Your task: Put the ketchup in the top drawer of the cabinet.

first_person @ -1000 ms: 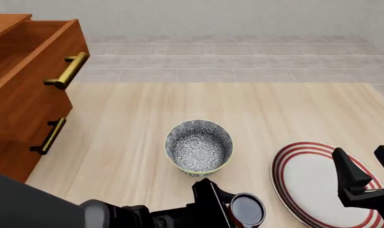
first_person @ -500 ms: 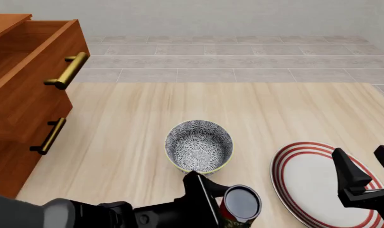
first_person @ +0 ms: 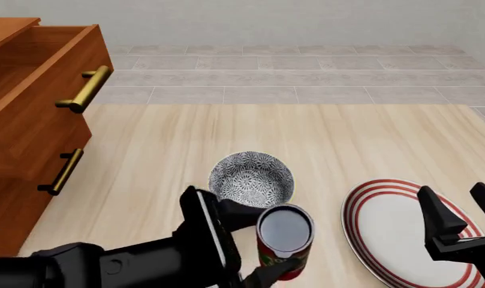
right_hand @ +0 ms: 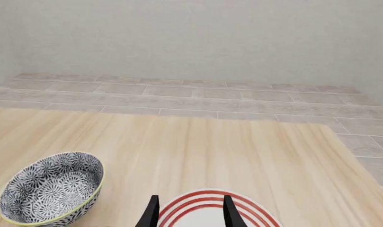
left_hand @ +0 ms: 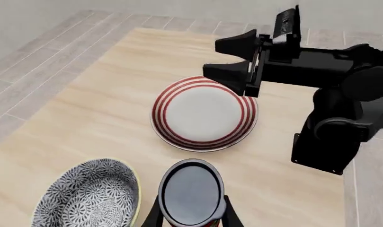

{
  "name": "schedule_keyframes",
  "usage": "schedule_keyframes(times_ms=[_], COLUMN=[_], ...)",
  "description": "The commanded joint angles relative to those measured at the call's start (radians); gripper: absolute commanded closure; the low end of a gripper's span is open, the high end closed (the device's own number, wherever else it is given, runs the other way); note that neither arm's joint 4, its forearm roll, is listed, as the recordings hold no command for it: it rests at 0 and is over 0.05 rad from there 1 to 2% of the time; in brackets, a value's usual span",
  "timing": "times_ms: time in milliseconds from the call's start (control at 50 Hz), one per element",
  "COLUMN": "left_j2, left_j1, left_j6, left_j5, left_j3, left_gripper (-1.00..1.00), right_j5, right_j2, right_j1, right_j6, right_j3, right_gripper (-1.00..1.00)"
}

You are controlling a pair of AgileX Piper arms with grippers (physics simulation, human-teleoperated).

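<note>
A: We've got the small red cylindrical ketchup can with the dark round top (first_person: 284, 241) low in the centre of the frame, clamped between the fingers of our left gripper (first_person: 254, 246). The risk, we judge: it slips or clips the grey-patterned bowl (first_person: 251, 180) just behind it on the way out.

B: And the open top drawer (first_person: 36, 72) of the reddish-brown wooden cabinet (first_person: 22, 150) sits far upper left, so hitting its front looks possible. Our right gripper (first_person: 458, 219) hangs spread and empty over the red-striped white plate (first_person: 378, 231).
</note>
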Motion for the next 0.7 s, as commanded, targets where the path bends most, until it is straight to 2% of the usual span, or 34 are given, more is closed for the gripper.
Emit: schedule_keyframes(times_ms=[20, 80, 160, 240, 360, 380, 620, 660, 700], left_j2=[-0.156, -0.22, -0.29, -0.392, -0.489, -0.524, -0.682, -0.717, -0.731], left_j1=[0.016, 0.034, 0.048, 0.074, 0.094, 0.119, 0.191, 0.217, 0.233], left_j6=[0.003, -0.013, -0.001, -0.014, 0.011, 0.039, 0.025, 0.042, 0.032], left_j5=[0.075, 0.106, 0.138, 0.227, 0.334, 0.373, 0.556, 0.582, 0.606], left_j3=[0.023, 0.033, 0.043, 0.039, 0.029, 0.025, -0.015, -0.018, -0.027], left_gripper=[1.0, 1.0, 1.0, 1.0, 1.0, 1.0, 1.0, 1.0, 1.0], right_j5=[0.001, 0.006, 0.004, 0.006, -0.003, 0.001, 0.004, -0.004, -0.002], right_j2=[-0.003, -0.011, -0.008, -0.008, 0.001, -0.003, -0.006, 0.003, 0.002], right_j1=[0.002, 0.003, 0.005, 0.004, 0.006, 0.008, 0.009, 0.01, 0.015], right_j6=[0.001, 0.003, 0.001, -0.01, -0.012, -0.015, -0.007, -0.006, -0.021], right_j3=[0.0, 0.0, 0.0, 0.0, 0.0, 0.0, 0.0, 0.0, 0.0], right_gripper=[-1.0, -1.0, -1.0, -1.0, -1.0, -1.0, -1.0, -1.0, -1.0])
